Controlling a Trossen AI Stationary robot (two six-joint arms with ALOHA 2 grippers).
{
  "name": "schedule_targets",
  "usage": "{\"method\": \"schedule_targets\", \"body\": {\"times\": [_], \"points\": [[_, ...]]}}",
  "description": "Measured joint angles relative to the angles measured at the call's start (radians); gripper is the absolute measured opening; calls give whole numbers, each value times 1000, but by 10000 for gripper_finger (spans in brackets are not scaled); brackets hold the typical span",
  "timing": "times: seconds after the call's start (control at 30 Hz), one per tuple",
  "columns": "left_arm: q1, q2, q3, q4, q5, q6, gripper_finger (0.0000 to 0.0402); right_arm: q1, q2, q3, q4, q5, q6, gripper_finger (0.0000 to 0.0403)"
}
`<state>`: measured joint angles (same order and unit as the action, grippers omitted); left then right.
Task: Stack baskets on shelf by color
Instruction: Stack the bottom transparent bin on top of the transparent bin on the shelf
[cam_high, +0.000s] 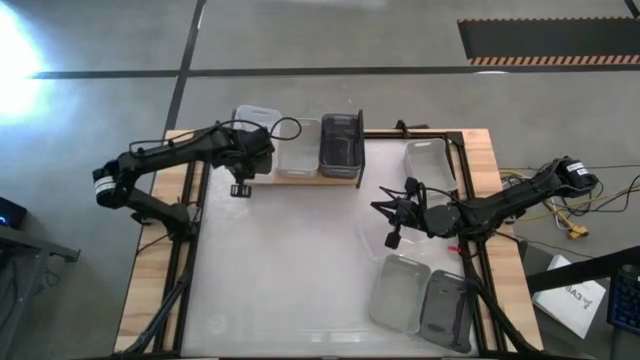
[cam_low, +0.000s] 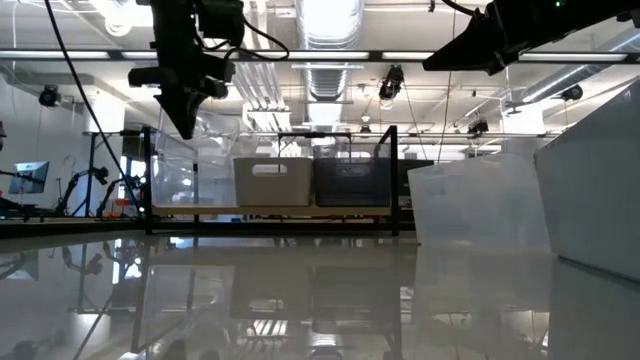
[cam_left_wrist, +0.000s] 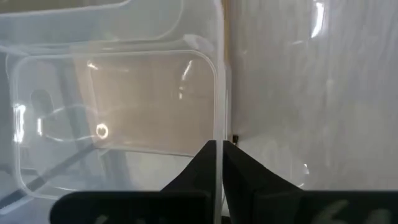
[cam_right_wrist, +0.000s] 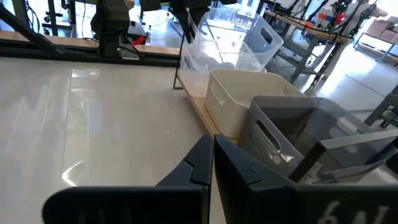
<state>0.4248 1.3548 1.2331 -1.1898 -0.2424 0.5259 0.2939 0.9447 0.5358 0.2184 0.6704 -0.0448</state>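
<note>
At the shelf (cam_high: 300, 180) on the table's far side are a translucent white basket (cam_high: 250, 122) at its left end, a light grey basket (cam_high: 298, 150) in the middle and a dark grey basket (cam_high: 341, 145) at the right. My left gripper (cam_left_wrist: 222, 146) is above the translucent basket (cam_left_wrist: 112, 118) and shut on it. In the low view this basket (cam_low: 200, 165) reaches higher than its neighbours. My right gripper (cam_right_wrist: 213, 140) hovers shut over the table's right middle (cam_high: 383, 207), touching nothing and pointing toward the shelf. My left gripper holds the translucent basket by the rim of its wall (cam_left_wrist: 221, 127) on the table's near side. One finger is inside the basket and one outside. The fingers (cam_right_wrist: 186, 31) come from above, pointing down. I cannot tell whether the basket rests on the shelf or hangs.
A second translucent wall (cam_right_wrist: 264, 37) shows behind the held basket. On the table's right stand another translucent basket (cam_high: 430, 160), a light grey one (cam_high: 400, 292) and a dark grey one (cam_high: 447, 310). The shelf's black upright rods (cam_low: 395, 175) frame its ends. The white tabletop (cam_high: 290, 260) lies between.
</note>
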Motion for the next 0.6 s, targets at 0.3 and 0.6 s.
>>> {"method": "schedule_targets", "body": {"times": [0.3, 0.6], "points": [[9, 0, 0, 10, 49, -24, 18, 0, 0, 0, 0, 0, 0, 9], [41, -2, 23, 4, 83, -52, 123, 0, 0, 0, 0, 0, 11, 9]]}}
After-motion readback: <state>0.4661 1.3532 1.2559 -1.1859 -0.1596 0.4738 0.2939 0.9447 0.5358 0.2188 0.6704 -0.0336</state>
